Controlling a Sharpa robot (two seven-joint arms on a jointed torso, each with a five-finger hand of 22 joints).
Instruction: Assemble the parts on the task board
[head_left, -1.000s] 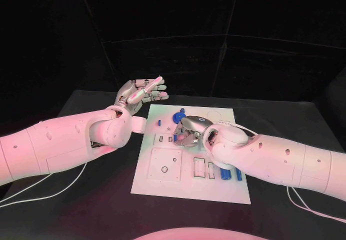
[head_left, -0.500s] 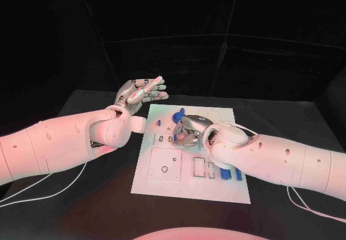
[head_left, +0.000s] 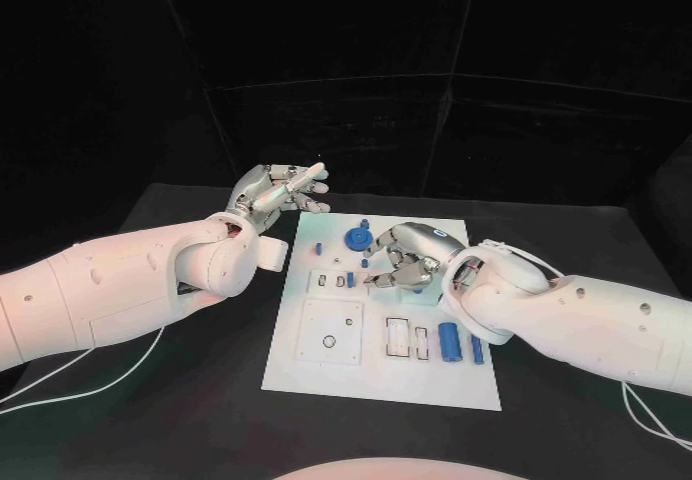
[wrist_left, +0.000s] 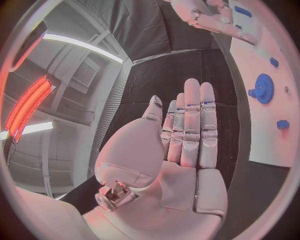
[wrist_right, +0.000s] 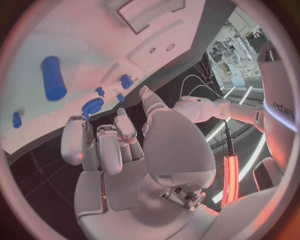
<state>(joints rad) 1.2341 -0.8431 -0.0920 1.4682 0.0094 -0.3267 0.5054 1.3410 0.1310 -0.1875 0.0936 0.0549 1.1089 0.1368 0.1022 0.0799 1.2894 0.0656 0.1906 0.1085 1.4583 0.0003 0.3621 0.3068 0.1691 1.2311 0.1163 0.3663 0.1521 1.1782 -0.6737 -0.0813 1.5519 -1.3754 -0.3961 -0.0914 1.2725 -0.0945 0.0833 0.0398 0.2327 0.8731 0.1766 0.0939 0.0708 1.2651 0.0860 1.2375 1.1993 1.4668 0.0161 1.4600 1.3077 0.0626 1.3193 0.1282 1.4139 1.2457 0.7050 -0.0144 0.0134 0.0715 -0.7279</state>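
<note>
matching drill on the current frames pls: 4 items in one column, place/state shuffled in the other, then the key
Items:
1. left hand
2. right hand
3. blue gear
4. blue cylinder

Places/states:
A. lying on the task board near its right edge, on the near half
B. raised off the board's left side, fingers straight, holding nothing
C. on the far part of the board, between the two hands
D. over the middle of the board, fingers curled downward

Pairs: 1-B, 2-D, 3-C, 4-A
</note>
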